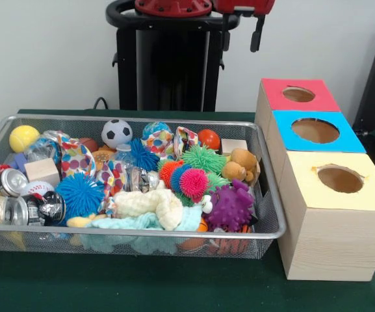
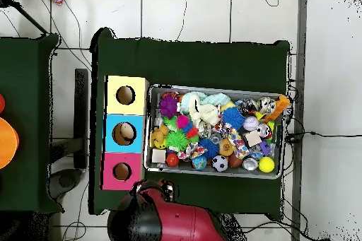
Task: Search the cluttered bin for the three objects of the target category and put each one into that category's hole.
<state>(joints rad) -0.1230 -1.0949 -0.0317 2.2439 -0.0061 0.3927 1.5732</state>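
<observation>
The bench (image 1: 174, 289), draped in dark green cloth, is carrying all the task items, and the arm (image 2: 177, 220) is sitting drawn back at the bottom centre of the overhead view, clear of everything. The cluttered bin (image 1: 135, 232) is occupying the left and centre of the front view and is lying full of balls, cans, cloths and spiky toys. Judged from this layout, the task is standing at its start: nothing is showing inside the red-surround hole (image 1: 298, 94), which is topping the farthest box at the upper right of the front view. A tan-brown teddy bear (image 1: 240, 166) is lying against the bin's right wall in that view, beside a purple spiky ball (image 1: 229, 207). A pale yellow piece with orange (image 1: 83, 221) is showing low at the bin's front left; whether it is a plush animal cannot be told. A third plush is not being identified. The hand (image 1: 257, 32) is hanging at the top of the front view; its fingers are apart. No brand, label or writing is readable.
</observation>
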